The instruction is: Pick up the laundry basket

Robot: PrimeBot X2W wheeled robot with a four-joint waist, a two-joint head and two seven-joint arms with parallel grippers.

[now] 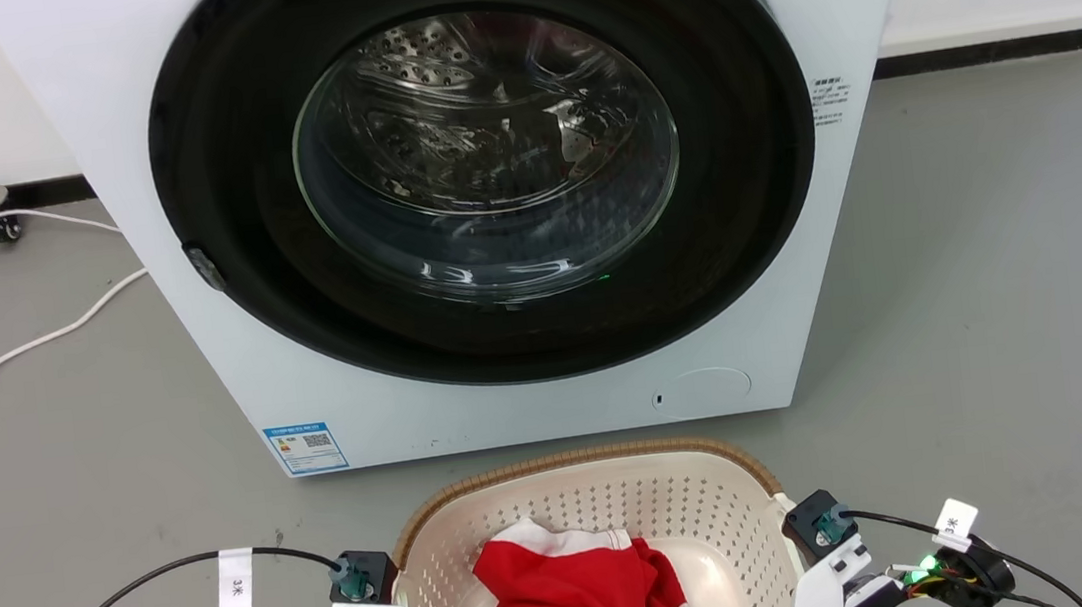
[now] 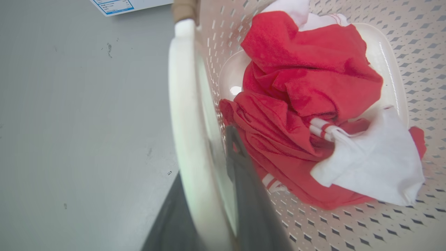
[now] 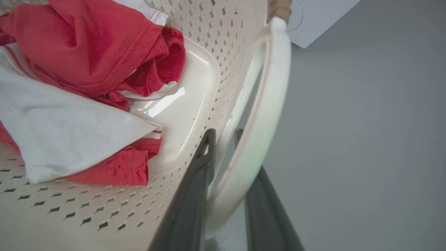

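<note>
The laundry basket (image 1: pixel 622 501) is cream-white and perforated, with a brown woven rim. It stands on the grey floor just in front of the washing machine and holds red and white clothes (image 1: pixel 571 592). My left gripper (image 2: pixel 209 150) straddles the basket's white left handle (image 2: pixel 184 104), one dark finger outside it and one inside, shut on it. My right gripper (image 3: pixel 223 134) grips the white right handle (image 3: pixel 270 104) the same way. In the head view my two wrists flank the basket at its sides.
A white front-loading washing machine (image 1: pixel 510 387) with a dark round door stands right behind the basket. White cables (image 1: pixel 23 348) trail over the floor at the left. Black cables run from both wrists. Bare grey floor (image 1: pixel 1003 295) lies to the right.
</note>
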